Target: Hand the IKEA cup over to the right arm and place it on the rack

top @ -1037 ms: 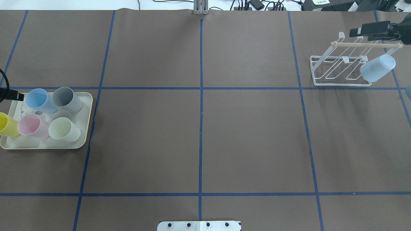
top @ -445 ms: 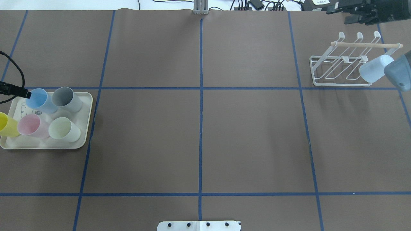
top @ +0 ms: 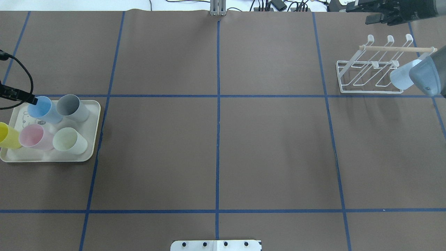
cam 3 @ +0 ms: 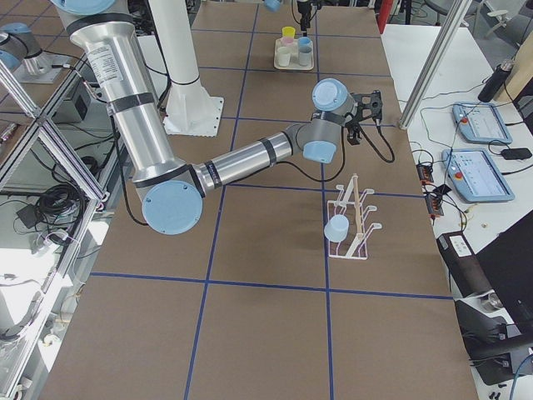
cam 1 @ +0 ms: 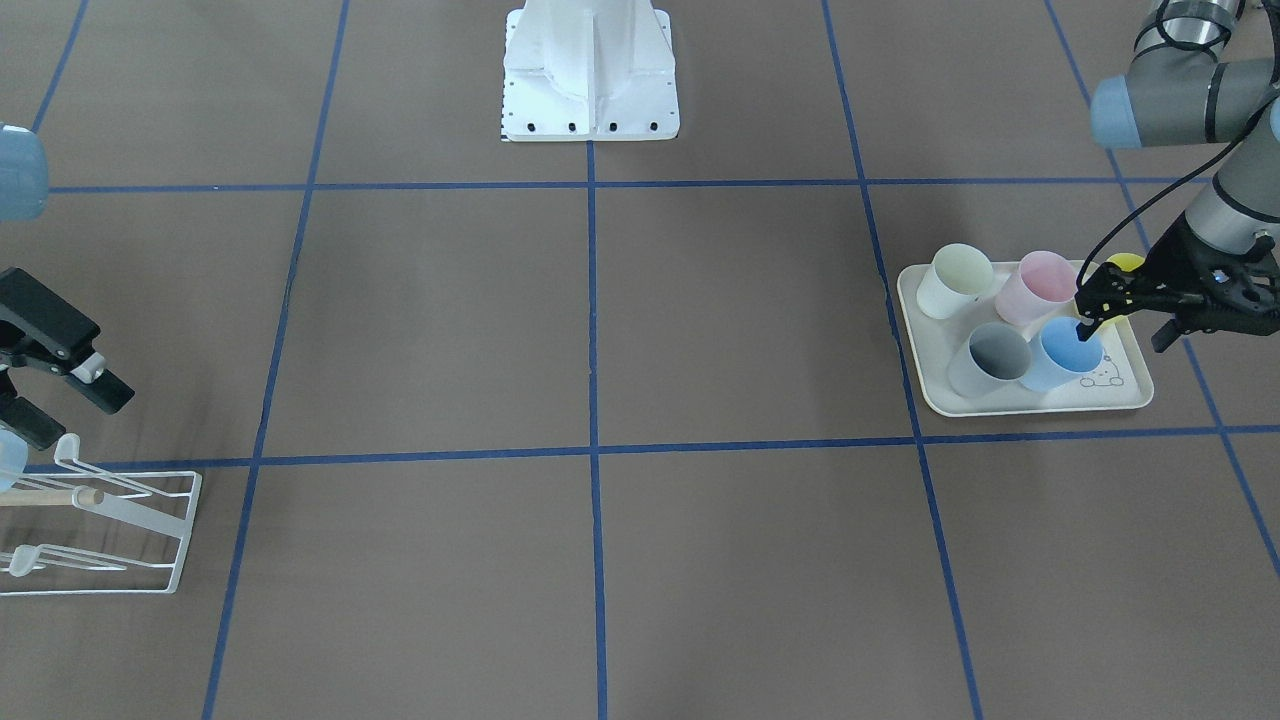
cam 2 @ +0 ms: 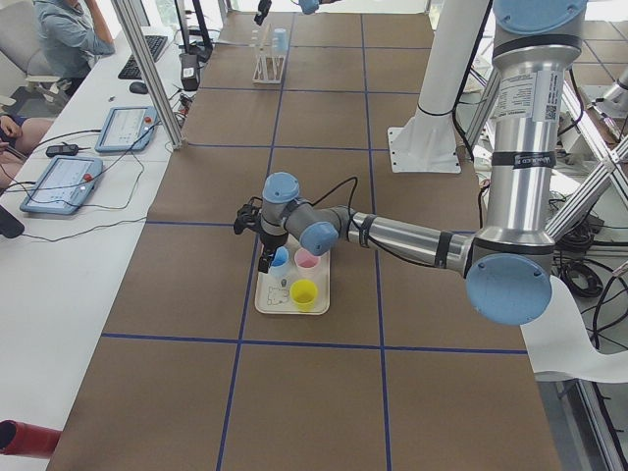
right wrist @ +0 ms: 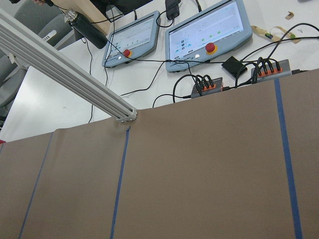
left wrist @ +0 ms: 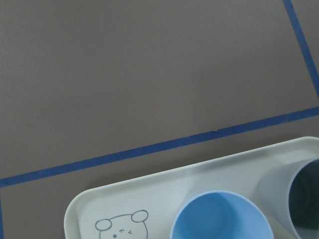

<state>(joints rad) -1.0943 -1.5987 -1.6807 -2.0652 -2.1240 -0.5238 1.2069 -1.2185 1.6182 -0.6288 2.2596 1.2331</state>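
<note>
While the pale-blue IKEA cup (top: 400, 79) sits tilted over a prong at the 3 o'clock end of the rack (top: 362, 76), I see the right claw (cam 1: 65, 400) apart from it. Its jaws are spread and it grips nothing. From overhead the claw lies at about 12 o'clock from the rack, which stands near 2 o'clock on the tabletop (top: 216, 150). A grey joint of the right arm (top: 427, 78) covers part of the cup in that view.

Over at 9 o'clock the cream tray (top: 52, 158) carries five upright cups. The blue cup (top: 43, 108) is at its 11 o'clock corner, with the grey cup (top: 69, 106) beside it at 1 o'clock. The yellow cup (top: 7, 135), pink cup (top: 33, 136) and pale-green cup (top: 68, 140) line the 6 o'clock side. The mouths I can look into are empty.

My left claw (cam 1: 1122, 332) hangs over the blue cup with jaws released, one finger at the rim. I cannot tell whether it touches.
</note>
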